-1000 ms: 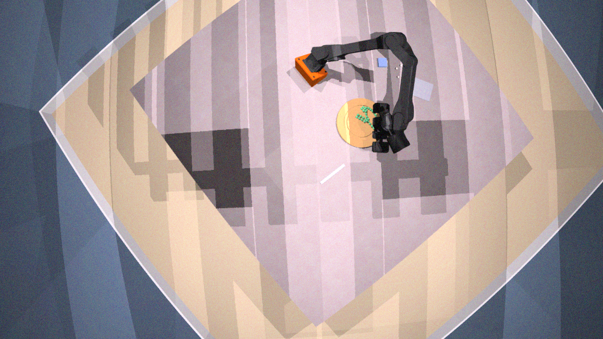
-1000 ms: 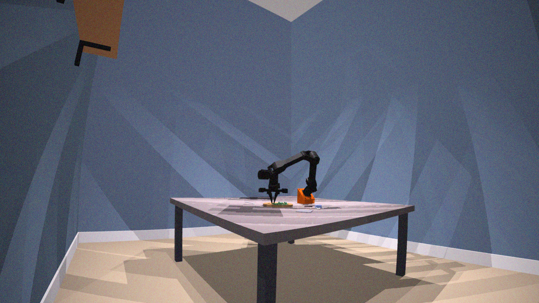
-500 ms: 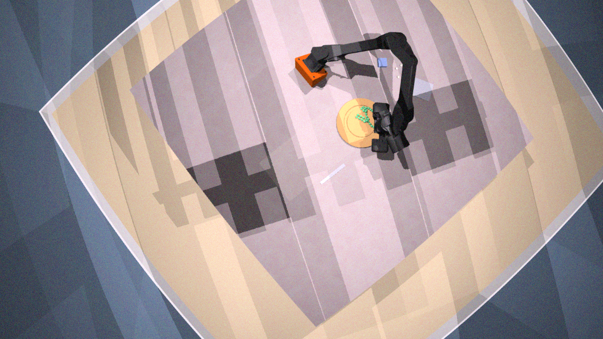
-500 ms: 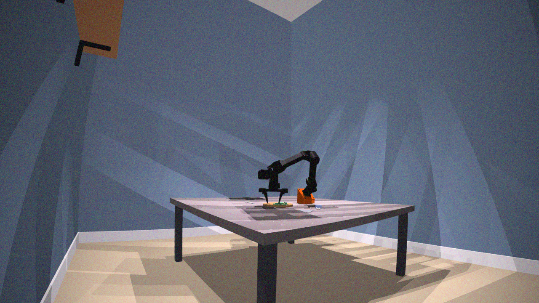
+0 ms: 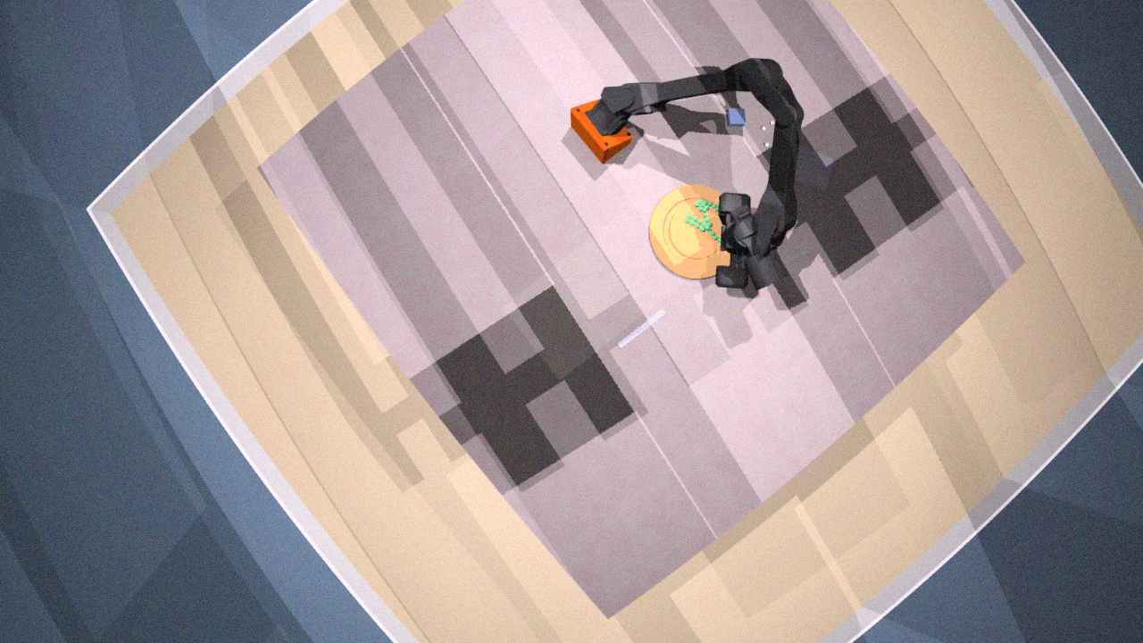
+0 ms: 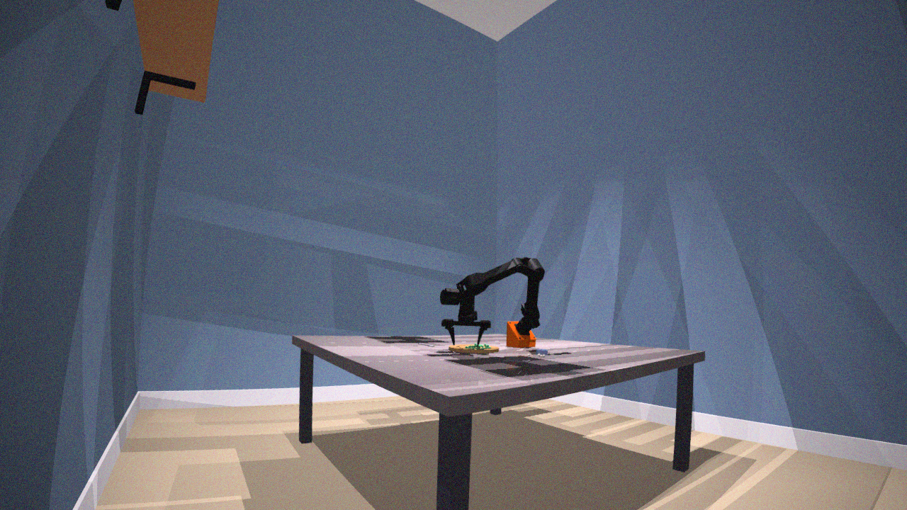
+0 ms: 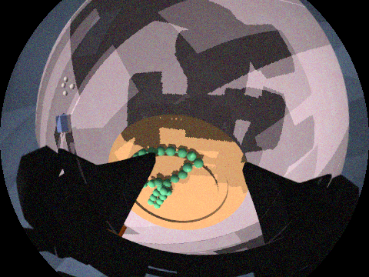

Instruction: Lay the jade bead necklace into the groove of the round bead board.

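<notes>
The round wooden bead board (image 5: 663, 249) (image 6: 453, 348) (image 7: 236, 192) lies on the table. The jade bead necklace (image 5: 699, 222) (image 6: 477, 346) (image 7: 170, 151) lies on it. In the wrist view one stretch curves along the far side of the groove, then the beads bend inward across the middle to a bunched, doubled part at the left. The right and near stretches of the groove show no beads. My gripper (image 5: 730, 241) (image 6: 466, 343) (image 7: 201, 163) is wide open and empty, low over the board. Its left finger hides the necklace's left part in the wrist view.
A small blue block (image 5: 736, 117) (image 7: 62, 123) and several small white balls (image 5: 763, 128) (image 7: 65, 85) lie off the board. A white strip (image 5: 641, 329) lies on the table on the board's other side. The orange arm base (image 5: 604, 148) (image 6: 519, 335) stands nearby.
</notes>
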Available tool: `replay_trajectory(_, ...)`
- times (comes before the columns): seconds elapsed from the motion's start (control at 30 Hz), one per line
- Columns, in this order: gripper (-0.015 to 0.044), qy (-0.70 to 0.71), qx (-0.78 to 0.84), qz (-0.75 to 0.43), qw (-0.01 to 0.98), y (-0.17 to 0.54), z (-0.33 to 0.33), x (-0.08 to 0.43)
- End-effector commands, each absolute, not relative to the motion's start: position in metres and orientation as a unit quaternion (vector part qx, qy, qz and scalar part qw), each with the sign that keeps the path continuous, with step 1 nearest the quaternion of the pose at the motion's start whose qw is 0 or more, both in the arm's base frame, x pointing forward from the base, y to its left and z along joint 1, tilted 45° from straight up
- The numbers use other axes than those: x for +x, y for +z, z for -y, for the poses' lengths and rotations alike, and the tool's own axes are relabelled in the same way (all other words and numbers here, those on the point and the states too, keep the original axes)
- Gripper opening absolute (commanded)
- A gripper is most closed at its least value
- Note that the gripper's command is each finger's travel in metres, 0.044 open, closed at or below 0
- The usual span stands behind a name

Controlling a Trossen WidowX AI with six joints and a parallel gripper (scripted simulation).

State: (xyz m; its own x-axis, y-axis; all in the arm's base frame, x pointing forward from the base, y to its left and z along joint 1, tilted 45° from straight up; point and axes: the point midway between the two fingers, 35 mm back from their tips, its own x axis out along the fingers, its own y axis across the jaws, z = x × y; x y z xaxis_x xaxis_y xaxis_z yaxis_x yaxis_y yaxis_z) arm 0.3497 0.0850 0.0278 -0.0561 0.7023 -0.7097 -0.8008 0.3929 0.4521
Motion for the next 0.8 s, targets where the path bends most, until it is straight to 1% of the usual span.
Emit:
replay_trajectory(0.0,0.044,0.549,-0.055,-0.476,0.685,0.028,-0.084,0.35)
replay_trajectory(0.23,0.044,0.549,-0.055,-0.476,0.685,0.028,-0.084,0.35)
replay_trajectory(0.33,0.0361,0.51,-0.001,-0.518,0.687,0.033,-0.078,0.345)
replay_trajectory(0.47,0.0256,0.39,0.143,-0.613,0.672,0.046,-0.061,0.33)
replay_trajectory(0.63,0.0125,0.368,0.166,-0.627,0.666,0.048,-0.058,0.328)
replay_trajectory(0.77,0.012,0.368,0.166,-0.627,0.666,0.048,-0.058,0.328)
